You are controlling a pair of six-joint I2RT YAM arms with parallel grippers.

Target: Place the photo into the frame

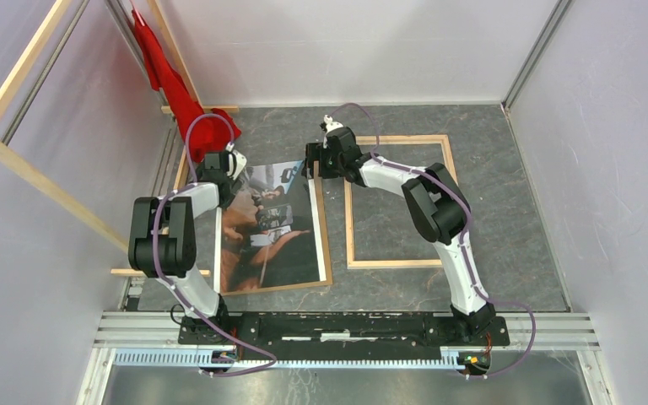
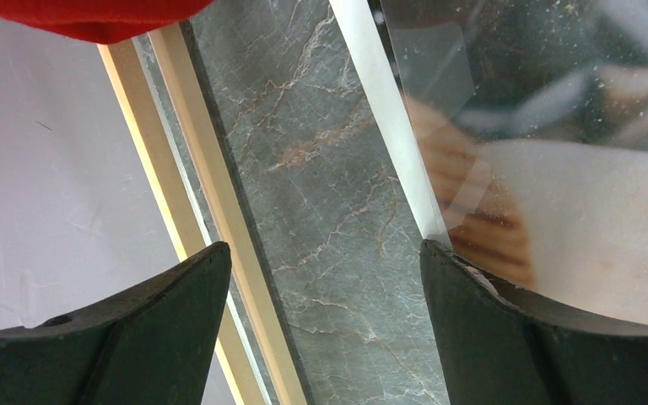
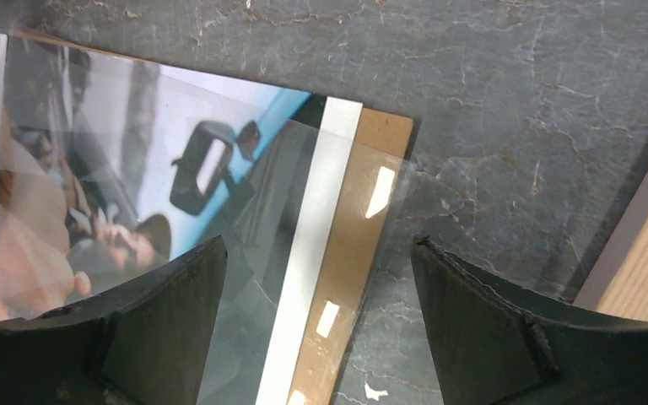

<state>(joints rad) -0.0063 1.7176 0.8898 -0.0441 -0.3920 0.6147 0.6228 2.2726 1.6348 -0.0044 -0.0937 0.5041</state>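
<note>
Looking from above, we find the photo [image 1: 274, 228] face up on a brown board [image 1: 324, 236], left of the frame [image 1: 395, 263] (pale wood up). At the left wrist, the left claw [image 2: 322, 253] gapes wide, empty, beside the photo's edge. At the right wrist, the right claw [image 3: 316, 249] spreads empty over its corner.

Both arms elbow-up, left gripper [image 2: 323, 249] and right gripper [image 3: 318, 243] low, jaws wide apart.
</note>
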